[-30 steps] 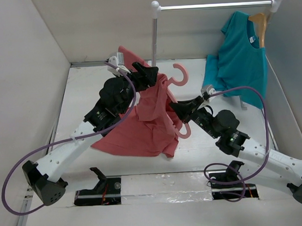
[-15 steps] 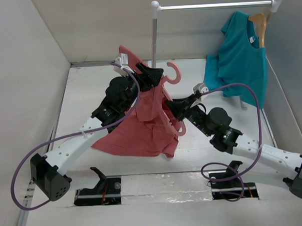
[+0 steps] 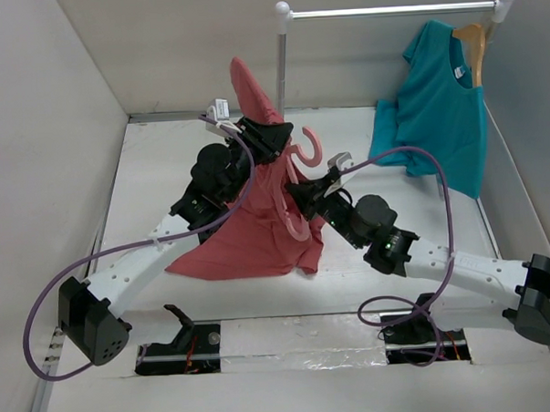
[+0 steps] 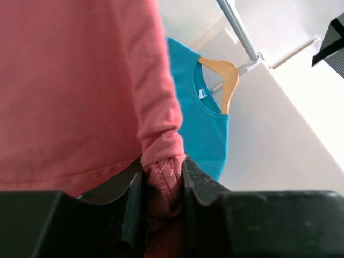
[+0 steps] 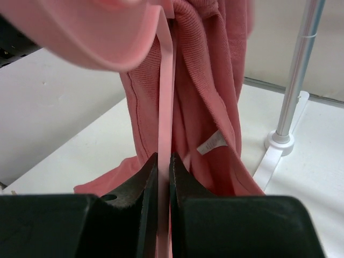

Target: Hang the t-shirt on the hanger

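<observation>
The salmon-red t-shirt (image 3: 258,234) hangs in the air over the table's middle, its lower part resting on the table. My left gripper (image 3: 276,136) is shut on a bunched fold of the t-shirt (image 4: 161,177), lifting one part into a peak (image 3: 247,84). The pink hanger (image 3: 305,154) stands upright beside it, hook up, partly wrapped by the cloth. My right gripper (image 3: 297,194) is shut on a thin bar of the hanger (image 5: 165,107). The shirt's white tag (image 5: 210,145) shows in the right wrist view.
A metal clothes rail (image 3: 390,10) on a post (image 3: 280,73) stands at the back. A teal-blue t-shirt (image 3: 440,108) on a tan wooden hanger (image 3: 473,42) hangs at its right end. White walls close both sides.
My left gripper has shut on the t-shirt cloth. The right arm has carried the hanger to the left, closer to the left gripper.
</observation>
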Robot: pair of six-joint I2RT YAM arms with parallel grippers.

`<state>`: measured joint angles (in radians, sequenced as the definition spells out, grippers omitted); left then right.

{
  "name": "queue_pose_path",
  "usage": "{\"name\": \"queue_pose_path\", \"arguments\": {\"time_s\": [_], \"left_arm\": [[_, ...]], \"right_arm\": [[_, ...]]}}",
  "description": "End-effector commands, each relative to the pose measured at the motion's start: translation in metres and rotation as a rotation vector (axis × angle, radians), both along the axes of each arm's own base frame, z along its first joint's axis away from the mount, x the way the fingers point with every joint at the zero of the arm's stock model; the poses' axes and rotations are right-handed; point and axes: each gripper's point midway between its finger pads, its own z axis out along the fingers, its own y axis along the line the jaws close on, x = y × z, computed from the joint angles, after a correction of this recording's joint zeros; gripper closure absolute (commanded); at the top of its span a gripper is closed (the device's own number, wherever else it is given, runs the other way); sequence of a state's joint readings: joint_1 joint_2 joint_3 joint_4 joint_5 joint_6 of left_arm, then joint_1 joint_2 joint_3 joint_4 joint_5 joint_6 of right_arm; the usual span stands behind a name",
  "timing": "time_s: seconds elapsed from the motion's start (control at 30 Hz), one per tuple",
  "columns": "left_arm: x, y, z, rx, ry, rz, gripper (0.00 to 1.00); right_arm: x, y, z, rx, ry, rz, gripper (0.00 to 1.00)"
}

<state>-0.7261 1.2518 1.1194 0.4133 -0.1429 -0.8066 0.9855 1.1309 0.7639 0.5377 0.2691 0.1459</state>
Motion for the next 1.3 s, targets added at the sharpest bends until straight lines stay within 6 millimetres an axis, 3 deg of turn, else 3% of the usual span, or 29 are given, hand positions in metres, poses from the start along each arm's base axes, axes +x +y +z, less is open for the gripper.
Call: {"name": "queue_pose_path", "arguments": {"time_s": [0.0, 0.1, 0.13, 0.17, 0.23, 0.27, 0.37, 0.4, 0.43, 0.47, 0.5, 0.53, 0.57, 0.63, 0.67, 0.77, 0.8, 0.93, 1.03, 1.17, 1.27], "left_arm": [[-0.012, 0.004, 0.001, 0.030, -0.052, -0.027, 1.00], [-0.017, 0.013, 0.010, 0.008, -0.077, -0.014, 1.00], [-0.020, 0.013, 0.015, 0.003, -0.085, -0.028, 1.00], [-0.016, 0.018, 0.014, 0.010, -0.081, -0.020, 1.00], [-0.022, 0.021, 0.021, -0.010, -0.095, -0.045, 1.00], [-0.021, 0.025, 0.025, -0.036, -0.102, -0.048, 1.00], [-0.028, 0.026, 0.029, -0.055, -0.108, -0.127, 1.00], [-0.026, 0.028, 0.028, -0.064, -0.102, -0.120, 1.00], [-0.031, 0.027, 0.030, -0.074, -0.109, -0.144, 1.00], [-0.033, 0.027, 0.033, -0.087, -0.119, -0.152, 1.00], [-0.034, 0.027, 0.034, -0.088, -0.120, -0.155, 1.00], [-0.035, 0.026, 0.035, -0.085, -0.121, -0.162, 1.00], [-0.036, 0.025, 0.035, -0.082, -0.118, -0.167, 1.00], [-0.040, 0.025, 0.039, -0.094, -0.122, -0.181, 1.00], [-0.041, 0.025, 0.040, -0.097, -0.127, -0.186, 1.00], [-0.043, 0.026, 0.043, -0.087, -0.122, -0.188, 1.00], [-0.044, 0.027, 0.043, -0.089, -0.122, -0.188, 1.00], [-0.049, 0.030, 0.051, -0.094, -0.135, -0.189, 1.00], [-0.052, 0.031, 0.051, -0.089, -0.135, -0.192, 1.00], [-0.048, 0.032, 0.053, -0.080, -0.130, -0.187, 1.00], [-0.051, 0.033, 0.054, -0.096, -0.138, -0.195, 1.00]], "right_arm": [[-0.020, -0.004, 0.092, 0.226, -0.166, 0.053, 1.00], [-0.022, -0.004, 0.086, 0.204, -0.136, 0.062, 0.92], [-0.025, -0.007, 0.083, 0.203, -0.128, 0.070, 0.85], [-0.026, -0.010, 0.079, 0.197, -0.115, 0.066, 0.69], [-0.032, -0.019, 0.080, 0.195, -0.104, 0.068, 0.53], [-0.035, -0.021, 0.067, 0.155, -0.083, 0.073, 0.42], [-0.047, -0.039, 0.047, 0.104, -0.051, 0.075, 0.24], [-0.048, -0.043, 0.039, 0.090, -0.043, 0.068, 0.22], [-0.049, -0.047, 0.031, 0.074, -0.045, 0.063, 0.22], [-0.043, -0.056, 0.023, 0.060, -0.045, 0.034, 0.48], [-0.040, -0.063, 0.000, 0.031, -0.025, 0.014, 0.77], [-0.035, -0.068, -0.009, 0.027, -0.006, -0.002, 0.96], [-0.036, -0.065, -0.023, -0.003, 0.010, 0.034, 1.00], [-0.022, -0.072, -0.047, -0.054, 0.043, 0.045, 1.00], [-0.027, -0.066, -0.054, -0.073, 0.047, 0.116, 0.94], [-0.022, -0.063, -0.075, -0.136, 0.070, 0.171, 0.31], [-0.023, -0.060, -0.081, -0.151, 0.078, 0.191, 0.27], [-0.018, -0.053, -0.100, -0.214, 0.113, 0.212, 0.24], [-0.013, -0.048, -0.099, -0.197, 0.090, 0.215, 0.25], [-0.006, -0.035, -0.106, -0.257, 0.102, 0.231, 0.40], [0.001, -0.027, -0.105, -0.255, 0.095, 0.222, 0.41]]}}
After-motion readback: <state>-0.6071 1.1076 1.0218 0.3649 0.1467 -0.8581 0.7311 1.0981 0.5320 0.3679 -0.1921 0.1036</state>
